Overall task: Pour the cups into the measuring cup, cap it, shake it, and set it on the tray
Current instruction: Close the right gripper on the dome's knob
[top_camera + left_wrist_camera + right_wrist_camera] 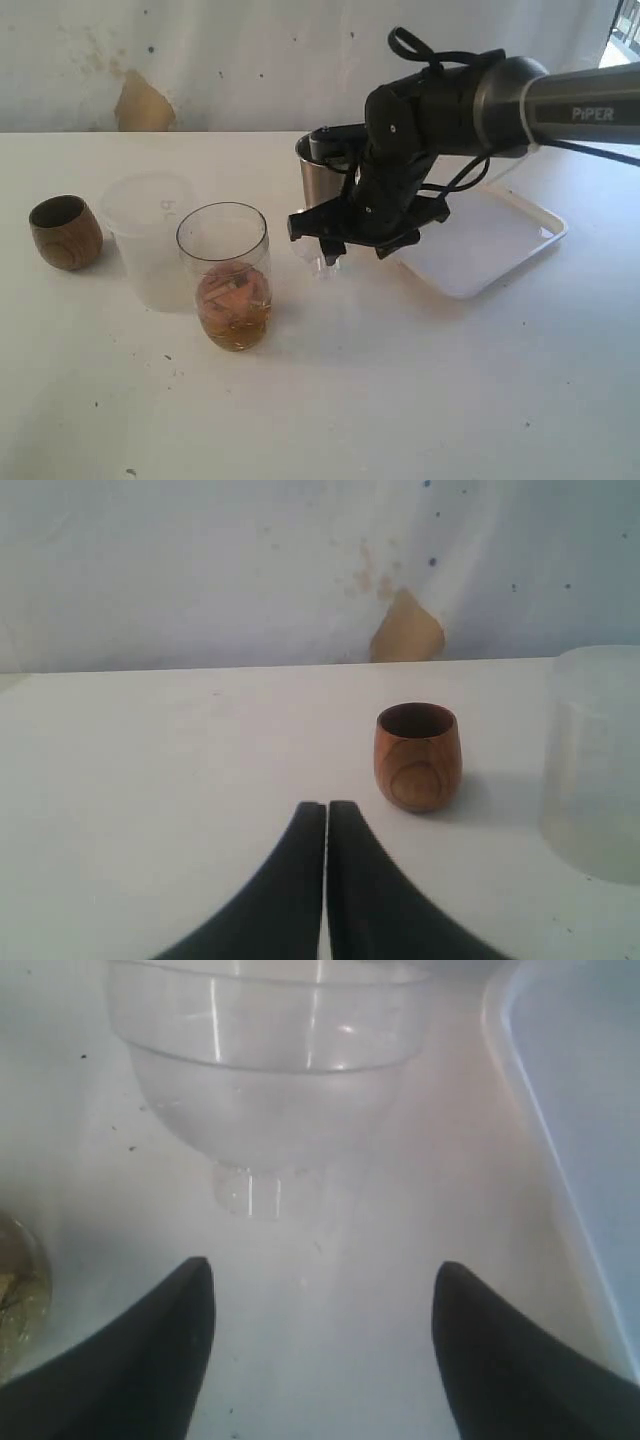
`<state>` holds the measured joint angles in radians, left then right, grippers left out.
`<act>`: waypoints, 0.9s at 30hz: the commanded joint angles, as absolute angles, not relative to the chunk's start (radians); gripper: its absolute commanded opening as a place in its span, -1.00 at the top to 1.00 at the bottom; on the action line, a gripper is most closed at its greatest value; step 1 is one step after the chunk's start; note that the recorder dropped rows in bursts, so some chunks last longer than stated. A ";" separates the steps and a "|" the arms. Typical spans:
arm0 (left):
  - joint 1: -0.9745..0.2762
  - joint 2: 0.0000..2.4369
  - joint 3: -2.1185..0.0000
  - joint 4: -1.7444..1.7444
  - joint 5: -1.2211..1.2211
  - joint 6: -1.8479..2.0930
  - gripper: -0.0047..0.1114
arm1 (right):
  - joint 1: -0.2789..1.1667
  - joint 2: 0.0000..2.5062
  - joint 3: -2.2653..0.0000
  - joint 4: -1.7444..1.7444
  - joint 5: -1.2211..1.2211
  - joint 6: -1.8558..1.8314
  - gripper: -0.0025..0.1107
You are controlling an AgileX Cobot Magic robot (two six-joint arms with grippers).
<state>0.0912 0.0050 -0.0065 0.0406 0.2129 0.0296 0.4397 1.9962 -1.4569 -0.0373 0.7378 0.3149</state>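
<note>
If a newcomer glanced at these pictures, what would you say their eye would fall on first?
Probably the black right arm stretched in from the right of the exterior view, its right gripper open low over the table beside the white tray. Next, the clear measuring cup near the middle, amber liquid in its bottom, with the frosted cup and wooden cup to its left.
</note>
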 commanded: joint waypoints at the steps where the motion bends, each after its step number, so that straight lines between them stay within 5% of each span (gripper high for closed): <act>1: 0.092 0.000 0.000 0.034 0.203 0.028 0.90 | 0.437 2.039 -1.454 -0.006 0.662 0.265 -0.09; 27: 0.092 0.000 0.000 0.034 0.203 0.028 0.90 | 0.437 2.169 -1.454 0.000 0.464 0.254 -0.02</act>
